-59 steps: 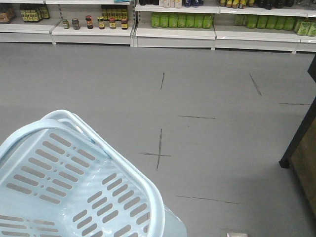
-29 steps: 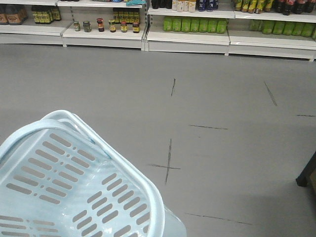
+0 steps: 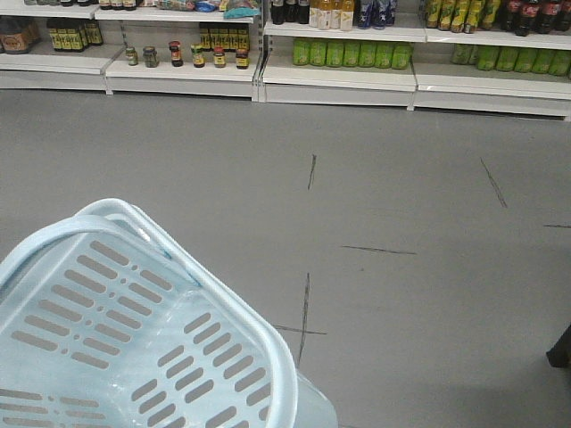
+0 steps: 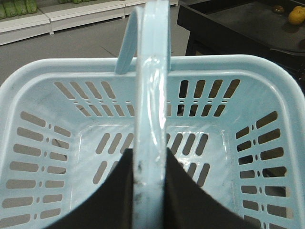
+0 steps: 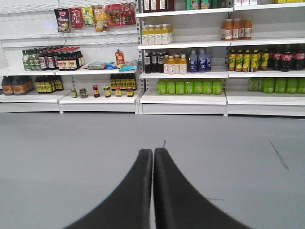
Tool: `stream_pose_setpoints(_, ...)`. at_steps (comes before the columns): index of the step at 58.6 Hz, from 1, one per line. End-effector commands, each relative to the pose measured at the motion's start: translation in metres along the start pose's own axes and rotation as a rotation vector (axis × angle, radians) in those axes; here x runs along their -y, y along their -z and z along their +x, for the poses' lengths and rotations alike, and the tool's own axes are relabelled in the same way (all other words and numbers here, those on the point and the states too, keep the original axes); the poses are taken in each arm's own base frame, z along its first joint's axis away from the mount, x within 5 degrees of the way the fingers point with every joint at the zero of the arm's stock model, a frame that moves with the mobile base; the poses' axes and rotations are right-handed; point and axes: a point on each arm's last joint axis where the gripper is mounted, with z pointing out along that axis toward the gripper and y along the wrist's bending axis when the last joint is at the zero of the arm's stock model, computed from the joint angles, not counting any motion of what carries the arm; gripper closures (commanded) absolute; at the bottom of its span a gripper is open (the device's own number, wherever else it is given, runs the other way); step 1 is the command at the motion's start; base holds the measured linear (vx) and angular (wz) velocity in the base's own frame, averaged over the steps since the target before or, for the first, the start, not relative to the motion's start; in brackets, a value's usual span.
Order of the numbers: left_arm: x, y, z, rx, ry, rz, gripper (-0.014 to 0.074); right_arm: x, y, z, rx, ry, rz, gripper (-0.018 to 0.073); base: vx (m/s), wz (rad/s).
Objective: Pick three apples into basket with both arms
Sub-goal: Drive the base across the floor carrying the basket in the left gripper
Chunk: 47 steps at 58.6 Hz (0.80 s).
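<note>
The left tool point(image 4: 149, 152) is clamping the handle point(image 4: 151, 95) of the basket point(image 4: 228, 64), one black finger pressing on each side of the pale blue loop. The basket is hanging under that wrist with its mouth facing up, and its slotted base is showing bare: no apples are in it. In the front view it is filling the near left corner above the grey floor point(image 3: 401, 178), tipped, with one corner aiming far and right.

The right tool point(image 5: 153, 151) is carrying nothing. Its two fingers are resting flat against each other and pointing across the floor toward the far shelves point(image 5: 181, 98) of bottles and jars.

No dark red apple is showing in any view, so their direction from either tool, their pointing and their long axis cannot be told. One clue is a black counter point(image 4: 228, 24) lying far and right of the basket, with an orange fruit point(image 4: 296, 15) sitting on it. Judging from that, the fruit display is lying off to the right. The free right arm is looking like the picker, while the left is doing the carrying. The gripped handle is running near to far, straight away from the left tool.
</note>
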Motion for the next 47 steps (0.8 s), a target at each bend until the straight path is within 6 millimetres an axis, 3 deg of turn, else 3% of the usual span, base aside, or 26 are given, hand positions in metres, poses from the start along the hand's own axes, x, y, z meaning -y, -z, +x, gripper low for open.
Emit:
stream_pose_setpoints(1, 0.0011, 0.0047, -0.0157, 0.12, 0.022, 0.001, 0.0602, -0.0002, 0.0005, -0.0032, 0.071, 0.015, -0.001, 0.0568, 0.26, -0.03)
stream_pose_setpoints(47, 0.0011, 0.0047, -0.0157, 0.12, 0.022, 0.001, 0.0602, -0.0002, 0.0005, -0.0032, 0.071, 0.015, -0.001, 0.0568, 0.26, -0.03)
